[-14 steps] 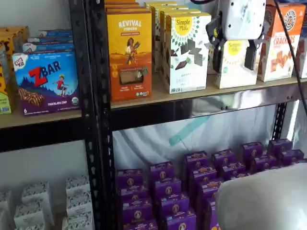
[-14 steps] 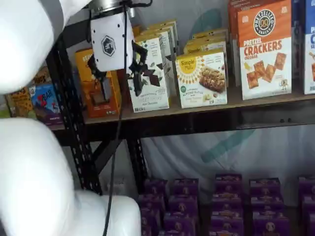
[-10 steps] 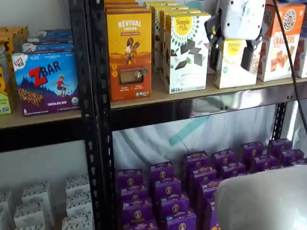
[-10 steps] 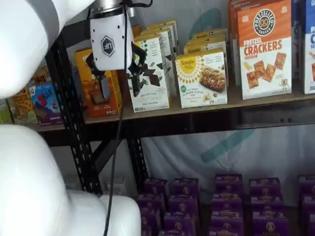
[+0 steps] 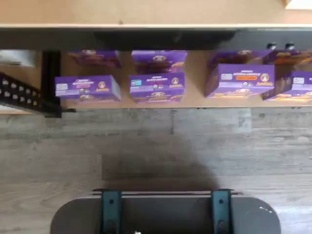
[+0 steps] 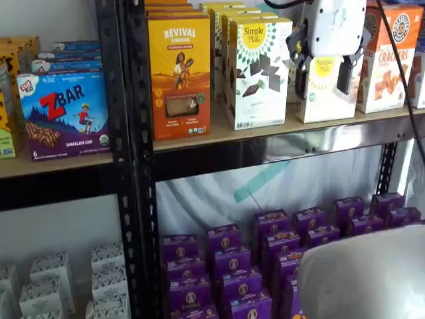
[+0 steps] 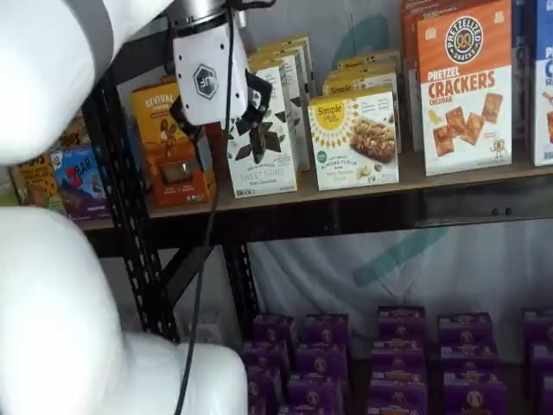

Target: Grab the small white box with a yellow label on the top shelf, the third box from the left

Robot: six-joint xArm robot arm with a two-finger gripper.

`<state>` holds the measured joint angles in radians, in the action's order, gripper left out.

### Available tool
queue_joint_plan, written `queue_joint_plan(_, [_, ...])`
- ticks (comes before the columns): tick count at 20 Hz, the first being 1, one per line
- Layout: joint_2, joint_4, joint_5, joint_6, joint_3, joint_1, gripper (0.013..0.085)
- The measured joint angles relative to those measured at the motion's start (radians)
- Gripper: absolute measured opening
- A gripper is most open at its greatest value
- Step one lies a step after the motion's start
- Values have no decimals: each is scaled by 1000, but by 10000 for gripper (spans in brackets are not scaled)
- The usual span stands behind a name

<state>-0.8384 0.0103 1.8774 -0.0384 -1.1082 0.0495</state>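
in the wrist view, the camera looks straight down on a grey wooden floor [image 5: 156,146], and purple boxes [image 5: 157,87] stand in a row on a tan low board; the dark gripper lies across the bottom edge of this view, and its two open fingers show here with teal pads. in a shelf view, the gripper [image 6: 324,74] hangs in the upper right of the frame, its white body above and its two black fingers pointing down with a wide gap between them. through this gap the small white box [image 6: 325,93] shows, with its yellow round logo visible, and it stands on the top shelf [image 6: 219,136]; the fingers are in front of the box and i cannot tell if they touch it. left of it stands a taller white carton [image 6: 257,73] with dark shapes, then an orange revival box [image 6: 179,76], and to the right an orange crackers carton [image 6: 388,63]. a blue zbar box [image 6: 63,113] is at the left of the frame on another board. in a shelf view, the gripper [image 7: 220,134] is in the upper left of the frame, in front of the taller white carton, and the small white box [image 7: 354,138] stands clear to its right, near the centre, on the top shelf [image 7: 449,177], untouched. the white arm [image 7: 60,285] fills the left side.
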Motion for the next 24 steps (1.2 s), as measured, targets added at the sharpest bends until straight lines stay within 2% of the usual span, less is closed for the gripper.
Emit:
queue_joint_plan(4, [34, -24, -58, -54, 3, 49, 850])
queue_joint_plan(12, [125, -20, -184, -165, -10, 165, 850])
queue_joint_plan(18, [184, -10, -248, -225, -34, 228, 850])
queue_joint_plan(24, [245, 7, -281, -267, -76, 272, 850])
